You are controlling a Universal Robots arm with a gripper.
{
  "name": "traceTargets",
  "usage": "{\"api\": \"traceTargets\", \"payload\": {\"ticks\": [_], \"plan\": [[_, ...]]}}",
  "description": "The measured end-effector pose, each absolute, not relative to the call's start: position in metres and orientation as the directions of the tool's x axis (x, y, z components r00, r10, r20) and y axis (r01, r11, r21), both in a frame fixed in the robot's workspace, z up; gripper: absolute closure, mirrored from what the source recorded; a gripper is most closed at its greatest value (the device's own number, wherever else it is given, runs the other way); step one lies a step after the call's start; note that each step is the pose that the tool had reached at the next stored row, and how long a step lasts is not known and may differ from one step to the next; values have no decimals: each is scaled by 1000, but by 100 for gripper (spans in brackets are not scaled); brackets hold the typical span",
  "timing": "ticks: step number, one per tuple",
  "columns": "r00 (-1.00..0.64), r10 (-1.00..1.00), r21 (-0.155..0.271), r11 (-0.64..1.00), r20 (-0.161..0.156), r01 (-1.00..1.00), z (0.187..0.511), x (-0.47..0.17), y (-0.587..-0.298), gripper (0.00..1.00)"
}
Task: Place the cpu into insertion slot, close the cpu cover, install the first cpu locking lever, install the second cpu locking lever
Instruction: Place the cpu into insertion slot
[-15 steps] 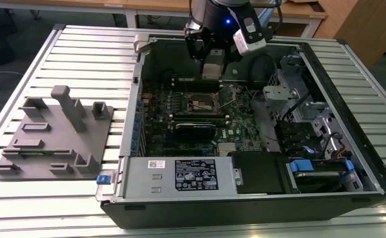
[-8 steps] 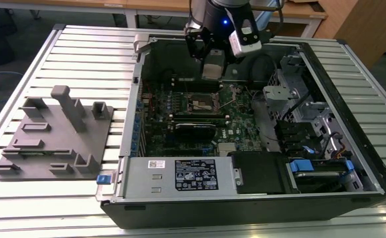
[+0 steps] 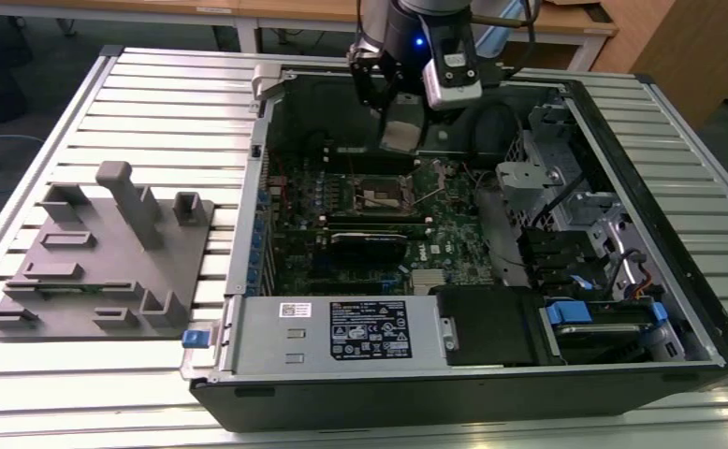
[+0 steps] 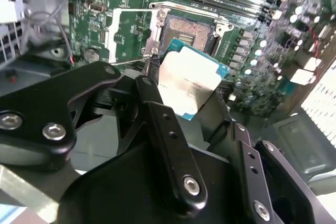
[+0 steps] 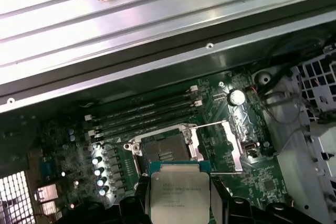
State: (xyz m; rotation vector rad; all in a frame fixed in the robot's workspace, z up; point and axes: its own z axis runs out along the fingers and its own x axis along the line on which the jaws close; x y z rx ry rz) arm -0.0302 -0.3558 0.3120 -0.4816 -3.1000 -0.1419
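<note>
Both jaws tight on cpu (image 4: 190,84)

**Open socket below, crowded flanks**

Below the black gripper (image 3: 397,126) clamping the flat grey square cpu (image 5: 179,196), the silver-rimmed square insertion slot (image 5: 164,150) lies uncovered, with its thin silvery cpu cover (image 4: 151,38) folded open beside it. Long black memory slots (image 5: 147,111) border the slot. A grey metal drive cage (image 3: 549,182) stands clear of the gripper on the exterior view's right.

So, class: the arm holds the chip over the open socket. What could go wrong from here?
The chip hangs above the socket, held by the gripper at its edges alone; it might slip or land skewed on the contacts. The open cover beside the socket could be knocked.
</note>
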Motion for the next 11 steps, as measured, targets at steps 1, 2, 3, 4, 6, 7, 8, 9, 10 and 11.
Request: {"api": "traceTargets", "payload": {"ticks": [1,2,3,4,6,7,8,9,10,11], "plan": [[-948,319,89,943,15,319,312,-30,-356,46],[-942,336,89,938,15,336,312,-30,-356,46],[-935,353,89,931,15,353,312,-30,-356,46],[-929,370,89,925,15,370,311,-30,-356,46],[-915,404,89,911,15,404,311,-30,-356,46],[-907,421,89,903,15,420,311,-30,-356,46],[-899,437,89,895,15,436,311,-30,-356,46],[-891,453,89,887,15,452,311,-30,-356,46],[-883,469,89,879,15,468,310,-30,-356,46],[-874,485,89,870,15,484,310,-30,-356,46]]}}
